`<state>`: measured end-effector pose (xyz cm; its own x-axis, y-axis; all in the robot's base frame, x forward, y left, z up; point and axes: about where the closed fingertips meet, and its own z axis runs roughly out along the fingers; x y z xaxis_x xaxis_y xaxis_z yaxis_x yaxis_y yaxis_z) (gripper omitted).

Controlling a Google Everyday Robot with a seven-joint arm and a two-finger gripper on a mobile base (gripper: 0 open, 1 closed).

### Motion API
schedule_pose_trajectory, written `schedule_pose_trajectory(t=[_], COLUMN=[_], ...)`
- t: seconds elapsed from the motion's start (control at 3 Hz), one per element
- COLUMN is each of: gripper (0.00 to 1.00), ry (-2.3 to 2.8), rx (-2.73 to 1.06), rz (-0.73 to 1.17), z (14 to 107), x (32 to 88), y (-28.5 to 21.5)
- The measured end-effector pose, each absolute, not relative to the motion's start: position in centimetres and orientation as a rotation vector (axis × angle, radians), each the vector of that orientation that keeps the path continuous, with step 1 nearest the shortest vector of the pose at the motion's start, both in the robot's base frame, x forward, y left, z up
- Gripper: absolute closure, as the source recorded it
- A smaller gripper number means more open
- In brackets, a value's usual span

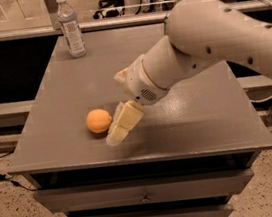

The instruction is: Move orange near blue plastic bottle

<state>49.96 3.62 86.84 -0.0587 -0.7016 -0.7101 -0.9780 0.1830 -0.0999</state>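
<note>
The orange [99, 121] sits on the grey table top [198, 117], near its front left. The blue plastic bottle [70, 27] stands upright with a white cap at the far left corner of the table, well away from the orange. My gripper [118, 129] hangs from the white arm just right of the orange, its pale fingers angled down to the table and almost touching the fruit. It holds nothing.
The big white arm [212, 39] crosses over the right half of the table and hides what stands behind it. The table has drawers [146, 198] below its front edge. A rail and chairs stand behind the table.
</note>
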Motion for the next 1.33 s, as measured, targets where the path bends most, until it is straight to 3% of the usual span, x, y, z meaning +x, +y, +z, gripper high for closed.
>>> schedule_pose_trajectory(t=[0.33, 0.67, 1.33], gripper=[0.00, 0.16, 0.63], ry=[1.823, 1.809, 1.813], rx=[-1.547, -1.526, -1.499], rz=[0.617, 0.664, 0.706], z=[85.6, 85.0, 84.3], x=[49.7, 49.3, 48.8], y=[5.6, 7.3, 8.5])
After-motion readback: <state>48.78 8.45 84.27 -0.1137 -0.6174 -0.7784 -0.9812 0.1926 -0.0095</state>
